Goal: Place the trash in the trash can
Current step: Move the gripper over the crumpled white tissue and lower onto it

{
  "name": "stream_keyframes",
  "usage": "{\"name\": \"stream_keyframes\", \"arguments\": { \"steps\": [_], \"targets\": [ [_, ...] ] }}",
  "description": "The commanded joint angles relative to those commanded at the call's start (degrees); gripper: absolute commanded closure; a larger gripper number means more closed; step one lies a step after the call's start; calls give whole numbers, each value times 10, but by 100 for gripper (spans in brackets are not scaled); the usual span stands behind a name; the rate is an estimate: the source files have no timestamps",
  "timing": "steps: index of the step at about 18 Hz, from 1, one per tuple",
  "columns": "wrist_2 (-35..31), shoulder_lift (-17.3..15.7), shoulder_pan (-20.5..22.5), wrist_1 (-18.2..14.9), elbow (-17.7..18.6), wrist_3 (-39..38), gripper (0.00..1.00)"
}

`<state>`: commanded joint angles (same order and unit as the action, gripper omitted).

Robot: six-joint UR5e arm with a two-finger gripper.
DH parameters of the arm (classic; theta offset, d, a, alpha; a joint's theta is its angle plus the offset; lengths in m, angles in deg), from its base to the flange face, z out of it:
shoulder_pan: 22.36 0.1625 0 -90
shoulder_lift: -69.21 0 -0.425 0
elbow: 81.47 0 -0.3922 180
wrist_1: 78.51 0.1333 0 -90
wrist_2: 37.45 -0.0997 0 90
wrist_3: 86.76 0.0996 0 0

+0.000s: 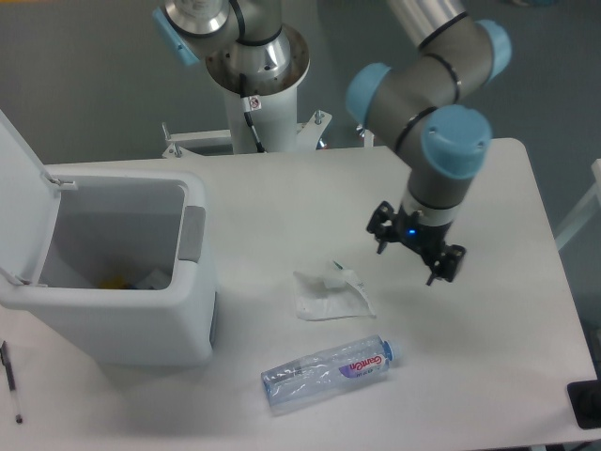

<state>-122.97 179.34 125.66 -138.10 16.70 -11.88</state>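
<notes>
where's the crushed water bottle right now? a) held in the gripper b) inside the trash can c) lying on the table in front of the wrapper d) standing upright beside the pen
c: the crushed water bottle lies on its side on the table, just nearer the camera than the crumpled wrapper, outside the open trash can and away from the gripper, which holds nothing.

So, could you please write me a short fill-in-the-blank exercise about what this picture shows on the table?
1. The lid of the large boxy white plastic trash can stands ____.
2. The crushed clear plastic water bottle has a ____ cap.
3. The crumpled whitish plastic wrapper lies between the bottle and the robot's black ____.
4. The thin black pen lies on the ____ beside the trash can.

Missing words: open; blue; hand; table
</notes>
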Motion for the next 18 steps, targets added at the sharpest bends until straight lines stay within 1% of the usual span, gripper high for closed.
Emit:
{"name": "stream_keyframes", "arguments": {
  "steps": [2,4,6,9,16,18],
  "targets": [
    [-1,1,-10,9,24,2,0],
    [-1,4,-19,38,46,2,0],
    [-1,7,-26,54,58,1,0],
    [-1,10,-33,75,66,3,0],
    [-3,22,-49,77,78,0,0],
    [-3,30,-51,78,79,-5,0]
  ]
}}
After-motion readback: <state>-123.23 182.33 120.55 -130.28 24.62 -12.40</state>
